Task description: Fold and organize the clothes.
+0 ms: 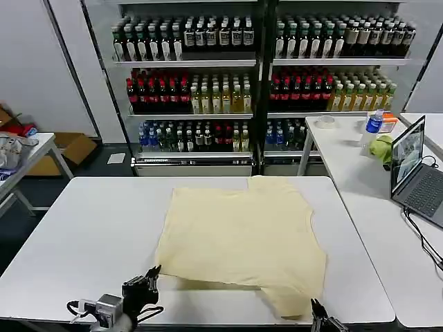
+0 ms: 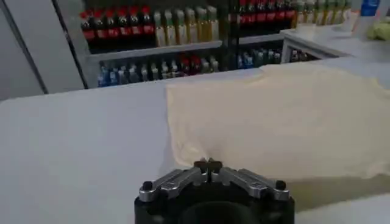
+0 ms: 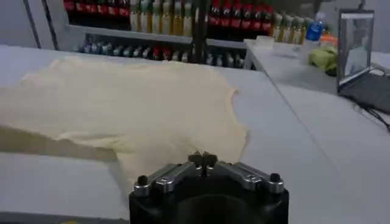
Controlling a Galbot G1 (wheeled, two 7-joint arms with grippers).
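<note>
T-shirt (image 1: 242, 238) lies spread on the white table (image 1: 83, 235). Left gripper (image 2: 208, 164) and right gripper (image 3: 202, 159), fingertips pressed together, hold the T-shirt at the near edge; the head view adds the laptop (image 1: 414, 173).

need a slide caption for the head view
Pale yellow T-shirt lies partly folded on the white table, both grippers, left and right, at the near edge.

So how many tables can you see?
3: the big white table under the yellow T-shirt, the table with the laptop on the robot's right, and a small one far left. More may be hidden.
</note>
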